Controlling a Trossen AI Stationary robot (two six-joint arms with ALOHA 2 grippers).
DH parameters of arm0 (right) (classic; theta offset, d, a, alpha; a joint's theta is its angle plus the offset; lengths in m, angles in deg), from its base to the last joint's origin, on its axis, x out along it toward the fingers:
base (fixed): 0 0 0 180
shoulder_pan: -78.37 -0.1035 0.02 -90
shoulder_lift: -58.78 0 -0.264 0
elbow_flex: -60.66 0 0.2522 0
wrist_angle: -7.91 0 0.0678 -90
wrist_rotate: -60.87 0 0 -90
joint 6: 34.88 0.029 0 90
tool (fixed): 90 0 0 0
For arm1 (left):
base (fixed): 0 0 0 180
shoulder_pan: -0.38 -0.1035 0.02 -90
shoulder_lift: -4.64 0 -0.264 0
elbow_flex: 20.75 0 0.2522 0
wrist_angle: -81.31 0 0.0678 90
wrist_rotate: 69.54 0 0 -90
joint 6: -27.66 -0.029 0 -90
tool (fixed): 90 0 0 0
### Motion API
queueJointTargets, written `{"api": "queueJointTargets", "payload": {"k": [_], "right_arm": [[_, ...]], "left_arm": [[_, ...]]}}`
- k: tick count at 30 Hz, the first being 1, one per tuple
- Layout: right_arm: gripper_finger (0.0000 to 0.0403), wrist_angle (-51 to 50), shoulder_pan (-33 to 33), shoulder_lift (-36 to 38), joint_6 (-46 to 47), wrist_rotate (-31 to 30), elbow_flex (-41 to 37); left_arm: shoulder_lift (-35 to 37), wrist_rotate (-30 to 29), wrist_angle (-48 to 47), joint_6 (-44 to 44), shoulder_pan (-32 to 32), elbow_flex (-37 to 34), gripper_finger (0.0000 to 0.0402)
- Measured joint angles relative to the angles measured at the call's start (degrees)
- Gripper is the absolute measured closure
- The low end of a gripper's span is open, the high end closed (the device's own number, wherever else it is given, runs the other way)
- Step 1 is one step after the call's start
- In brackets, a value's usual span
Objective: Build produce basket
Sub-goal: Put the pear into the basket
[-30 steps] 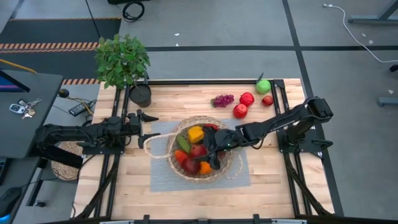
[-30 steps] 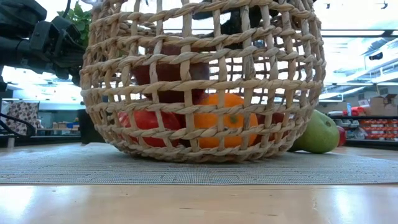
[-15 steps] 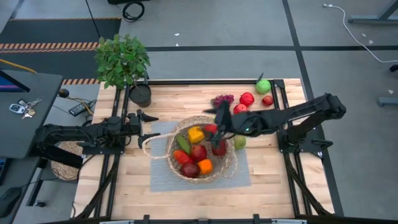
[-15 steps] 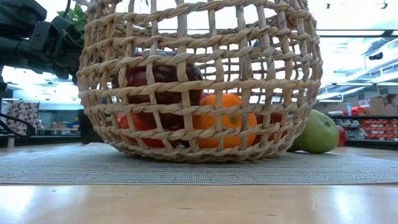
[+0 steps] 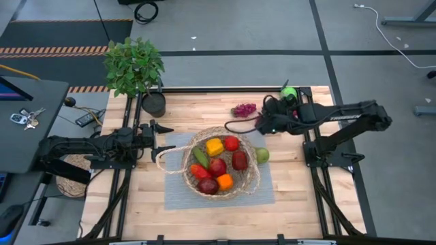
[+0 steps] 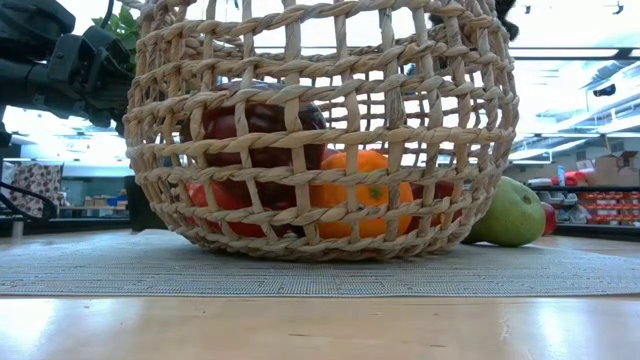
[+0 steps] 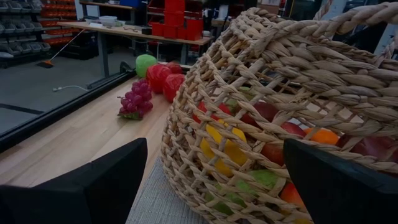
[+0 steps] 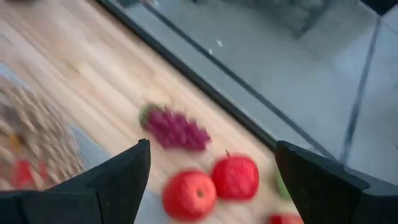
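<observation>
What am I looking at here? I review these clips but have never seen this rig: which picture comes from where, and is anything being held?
Two dark robot arms work at a wooden table. One picture looks straight down, one sits at table height, and one camera rides on each wrist. A wicker basket on a grey mat already holds several pieces of produce. A green fruit lies beside it. Grapes and red fruits wait at the far edge, well to the right of a potted plant. The left pincer waits open by the basket. The right pincer is open and empty above the loose fruit.
</observation>
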Motion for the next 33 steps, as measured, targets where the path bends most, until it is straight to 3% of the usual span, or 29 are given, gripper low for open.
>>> {"api": "queueJointTargets", "payload": {"k": [6, 14, 20, 23, 25, 33], "right_arm": [[0.0055, 3.0, 2.2, 3.2, 2.9, 2.5, -11.5], [0.0055, 22.1, 7.7, 11.4, -0.6, 11.5, -28.9], [0.0055, 29.8, 9.1, 15.1, -1.6, 19.7, -35.7], [0.0055, 30.1, 5.9, 16.0, 1.7, 25.2, -37.1], [0.0055, 30.0, 2.2, 16.9, 4.1, 25.6, -38.0], [0.0055, 32.3, -15.6, 19.6, 13.8, 13.8, -39.4]], "left_arm": [[0.0, 0.0, 0.0, 0.0, 0.0, 0.0, 0.0019], [0.0, 0.0, 0.0, 0.0, 0.0, 0.0, 0.0019], [0.0, 0.0, 0.0, 0.0, 0.0, 0.0, 0.0019], [0.0, 0.0, 0.0, 0.0, 0.0, 0.0, 0.0019], [0.0, 0.0, 0.0, 0.0, 0.0, 0.0, 0.0019], [0.0, 0.0, 0.0, 0.0, 0.0, 0.0, 0.0019]]}}
